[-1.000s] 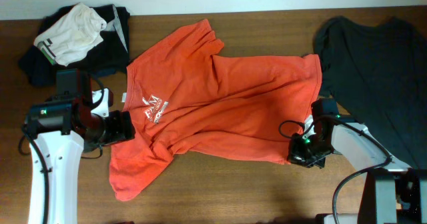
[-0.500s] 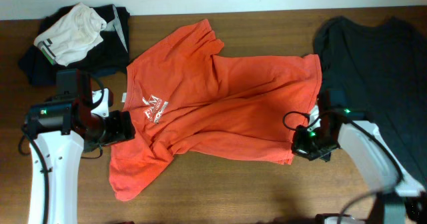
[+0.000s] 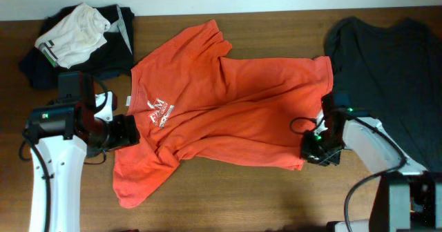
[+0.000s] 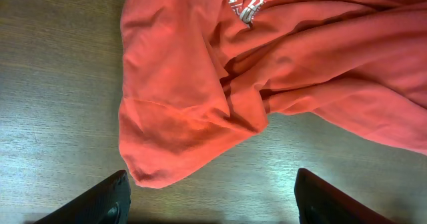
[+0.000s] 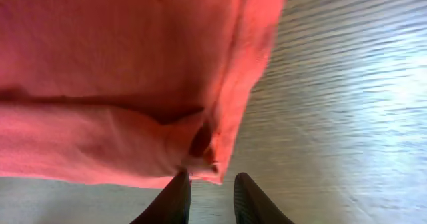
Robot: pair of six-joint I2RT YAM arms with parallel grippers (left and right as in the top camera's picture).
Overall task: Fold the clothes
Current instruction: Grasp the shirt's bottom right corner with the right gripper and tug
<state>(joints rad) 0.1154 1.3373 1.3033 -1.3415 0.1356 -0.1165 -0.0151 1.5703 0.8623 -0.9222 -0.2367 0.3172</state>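
Only the right arm has moved since the earlier frame. Its forearm had swung out toward the dark grey T-shirt (image 3: 394, 80) and is now back nearer the orange T-shirt (image 3: 235, 108). The right gripper (image 3: 314, 150) sits again at the shirt's lower hem corner. The left arm and the shirt lie as they did.

The right arm reaches in low from the near edge of the table (image 3: 242, 197), with its wrist turned so the fingers point at the hem. From the right wrist, the right gripper (image 5: 211, 184) shows its two fingers (image 5: 175, 199) a narrow way apart. Bare wood shows in the gap and there is no cloth between them. The folded hem corner of the orange T-shirt (image 5: 120, 71) lies just ahead of the fingertips, and its edge runs straight away from them. Cloth spreads ahead of and past one finger, and open wood lies past the other.

The left arm stands bent beside the shirt's collar end, with the left gripper (image 3: 128, 130) just beside the white lettering (image 3: 160, 112). From the left wrist, the left gripper (image 4: 213, 201) has its fingers (image 4: 100, 201) wide apart and holds nothing. A rumpled sleeve of the orange T-shirt (image 4: 200, 84) lies ahead of them, its lowest edge near one fingertip. Bare wood lies between the fingers and out to both sides.

A pile of clothes (image 3: 76, 39) lies behind the left arm, apart from the shirt.
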